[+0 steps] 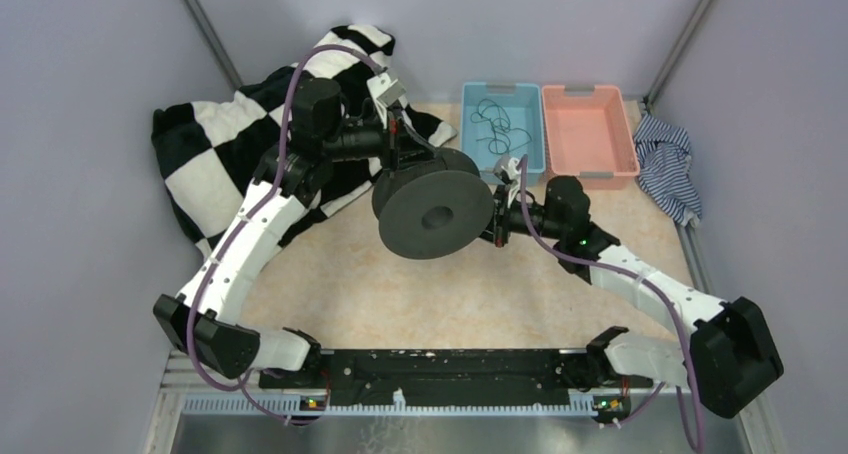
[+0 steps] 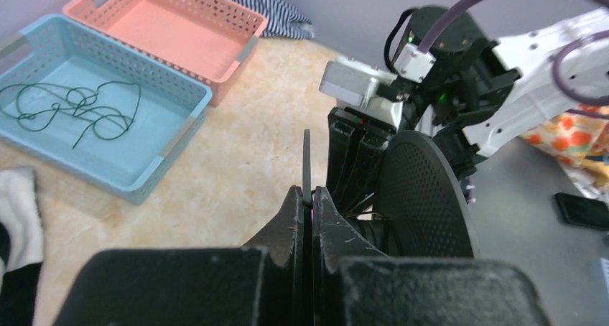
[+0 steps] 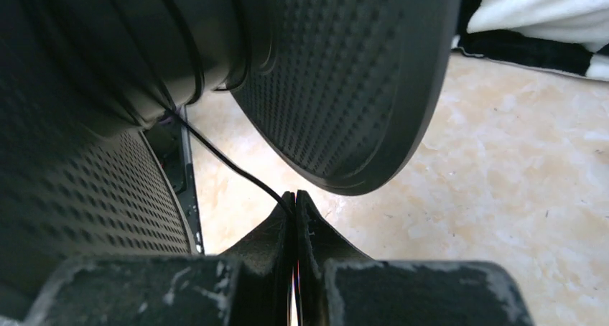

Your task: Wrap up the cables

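R gripper (image 3: 294, 200): jaws clenched on a thin black cable (image 3: 222, 157), which runs up to the core of the spool (image 1: 435, 209). L gripper (image 2: 307, 197): jaws clamped on spool's flange rim (image 2: 306, 157), spool held on edge.

Step in hand, prob.: winding this cable onto core. More cables (image 1: 498, 129) lie tangled in blue bin (image 1: 503, 88), beyond spool; pink bin (image 1: 590, 129) beside it.

Next move likely calls for R arm to circle core w/ cable taut, L holding spool steady, no slip at the pinch.
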`<action>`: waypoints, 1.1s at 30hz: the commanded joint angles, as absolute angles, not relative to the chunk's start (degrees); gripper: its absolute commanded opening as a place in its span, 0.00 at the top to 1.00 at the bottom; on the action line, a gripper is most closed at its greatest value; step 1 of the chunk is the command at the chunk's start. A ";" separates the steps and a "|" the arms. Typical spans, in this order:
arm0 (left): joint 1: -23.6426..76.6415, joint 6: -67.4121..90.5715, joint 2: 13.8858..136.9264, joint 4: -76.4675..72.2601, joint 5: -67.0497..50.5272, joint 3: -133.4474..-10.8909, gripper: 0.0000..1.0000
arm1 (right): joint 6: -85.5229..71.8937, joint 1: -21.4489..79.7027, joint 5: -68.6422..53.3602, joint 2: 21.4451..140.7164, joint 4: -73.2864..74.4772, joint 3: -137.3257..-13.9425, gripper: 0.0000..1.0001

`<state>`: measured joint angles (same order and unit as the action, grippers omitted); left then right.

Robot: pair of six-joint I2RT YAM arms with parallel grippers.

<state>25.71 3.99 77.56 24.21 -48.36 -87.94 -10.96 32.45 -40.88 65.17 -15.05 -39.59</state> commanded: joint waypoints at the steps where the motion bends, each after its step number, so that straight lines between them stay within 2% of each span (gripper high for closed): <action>1: 23.20 12.09 77.84 8.49 -51.71 -87.06 1.00 | -17.44 32.78 -44.82 63.26 -35.14 -34.75 1.00; 9: 21.10 20.96 79.72 1.80 -47.26 -82.80 1.00 | -30.98 32.73 -41.74 65.04 -55.67 -28.59 1.00; 20: 19.78 44.39 74.26 -23.44 -27.25 -58.57 1.00 | -47.84 33.47 -33.39 75.00 -82.46 -25.02 1.00; 26: 19.81 46.52 69.05 -24.04 -16.25 -52.68 1.00 | -54.33 34.98 -31.39 79.26 -84.10 -26.48 1.00; 33: 19.80 49.94 68.21 -26.93 -14.33 -49.75 1.00 | -58.36 38.49 -24.22 80.69 -80.67 -28.76 1.00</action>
